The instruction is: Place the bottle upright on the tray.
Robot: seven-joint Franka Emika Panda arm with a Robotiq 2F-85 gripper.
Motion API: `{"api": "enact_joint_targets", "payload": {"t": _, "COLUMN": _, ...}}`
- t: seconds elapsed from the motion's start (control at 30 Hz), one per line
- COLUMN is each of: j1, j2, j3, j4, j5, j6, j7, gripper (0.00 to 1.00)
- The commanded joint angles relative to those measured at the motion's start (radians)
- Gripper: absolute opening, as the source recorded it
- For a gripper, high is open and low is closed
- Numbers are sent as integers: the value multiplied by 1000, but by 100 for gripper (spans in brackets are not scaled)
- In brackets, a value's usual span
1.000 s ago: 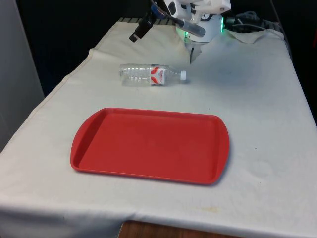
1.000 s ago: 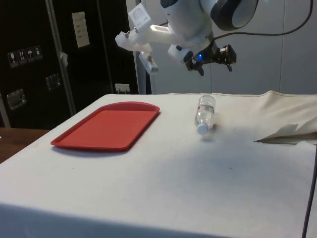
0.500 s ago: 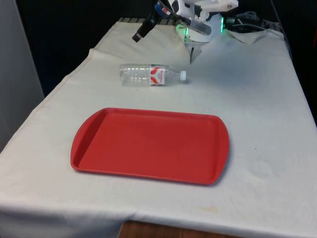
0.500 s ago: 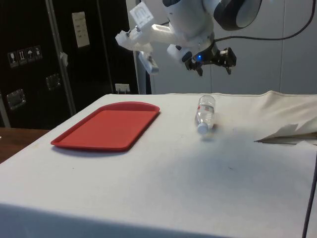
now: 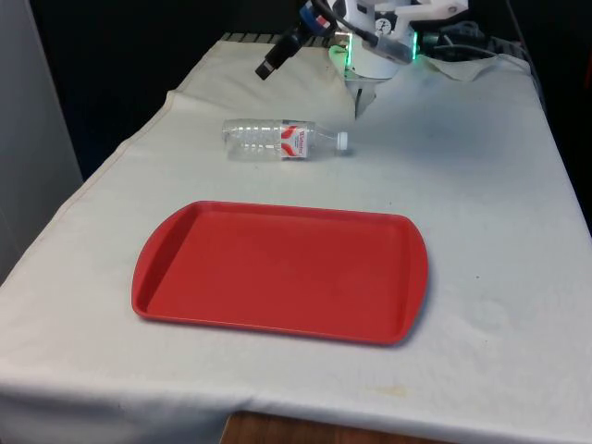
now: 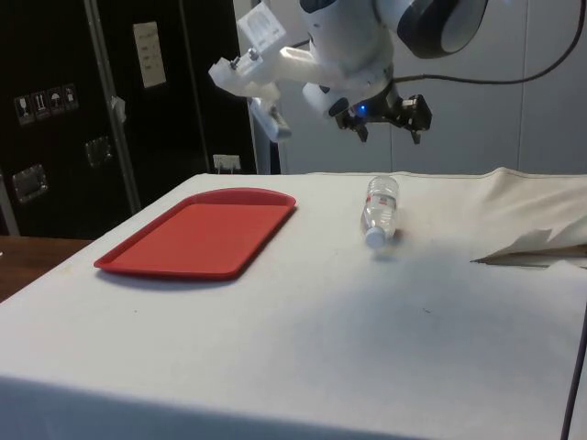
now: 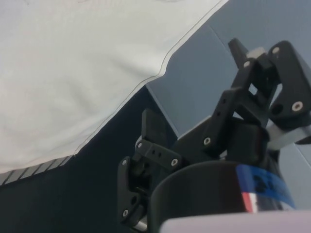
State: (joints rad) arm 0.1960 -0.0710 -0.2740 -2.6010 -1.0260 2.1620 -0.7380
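A clear plastic bottle point(image 5: 277, 139) point(image 6: 381, 206) with a red-and-white label lies on its side on the white cloth, its white cap point(image 5: 342, 141) pointing to the front view's right. The red tray point(image 5: 277, 273) point(image 6: 197, 234) sits flat nearer the camera in the front view, with nothing on it. My gripper point(image 5: 277, 57) point(image 6: 388, 124) point(image 7: 192, 82) hangs well above the table, behind the bottle at its far side. It is tilted, open, and holds nothing. In the wrist view the fingers point(image 7: 150, 133) point out past the cloth's edge.
The robot's base point(image 5: 375, 60) and a bundle of cables point(image 5: 462, 42) stand at the table's far end. A raised fold of cloth point(image 6: 532, 247) lies beyond the bottle in the side view. The table edge point(image 5: 111, 157) drops off at the front view's left.
My gripper has drifted a little towards the front view's right, turning as it went. The bottle and the tray have not moved.
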Motion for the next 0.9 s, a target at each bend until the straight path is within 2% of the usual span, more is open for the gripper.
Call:
{"api": "enact_joint_targets", "payload": {"t": 0.0, "j1": 1, "j2": -3, "j3": 4, "j4": -4, "j5": -17, "j6": 8, "j7": 22, "gripper": 100}}
{"api": "enact_joint_targets", "payload": {"t": 0.1, "j1": 1, "j2": 2, "j3": 8, "j4": -1, "j5": -1, "j6": 0, "j7": 13, "gripper": 100}}
{"api": "enact_joint_targets", "payload": {"t": 0.13, "j1": 1, "j2": 3, "j3": 11, "j4": -3, "j5": -16, "j6": 7, "j7": 25, "gripper": 100}}
{"api": "enact_joint_targets", "payload": {"t": 0.27, "j1": 5, "j2": 8, "j3": 22, "j4": -2, "j5": -17, "j6": 2, "j7": 26, "gripper": 100}}
{"api": "enact_joint_targets", "payload": {"t": 0.4, "j1": 3, "j2": 14, "j3": 34, "j4": -3, "j5": -27, "j6": 2, "j7": 27, "gripper": 100}}
{"api": "enact_joint_targets", "payload": {"t": 0.43, "j1": 2, "j2": 14, "j3": 33, "j4": -2, "j5": -9, "j6": -1, "j7": 14, "gripper": 100}}
{"api": "enact_joint_targets", "payload": {"t": 0.5, "j1": 4, "j2": 20, "j3": 40, "j4": -2, "j5": -37, "j6": 5, "j7": 30, "gripper": 100}}
{"api": "enact_joint_targets", "payload": {"t": 0.7, "j1": 4, "j2": 30, "j3": 56, "j4": -3, "j5": -59, "j6": 13, "j7": 44, "gripper": 100}}
{"api": "enact_joint_targets", "payload": {"t": 0.77, "j1": 2, "j2": 29, "j3": 54, "j4": -2, "j5": -41, "j6": 4, "j7": 29, "gripper": 100}}
{"api": "enact_joint_targets", "payload": {"t": 0.8, "j1": 4, "j2": 33, "j3": 61, "j4": -3, "j5": -65, "j6": 16, "j7": 49, "gripper": 100}}
{"api": "enact_joint_targets", "payload": {"t": 0.87, "j1": 4, "j2": 36, "j3": 65, "j4": -3, "j5": -71, "j6": 18, "j7": 54, "gripper": 100}}
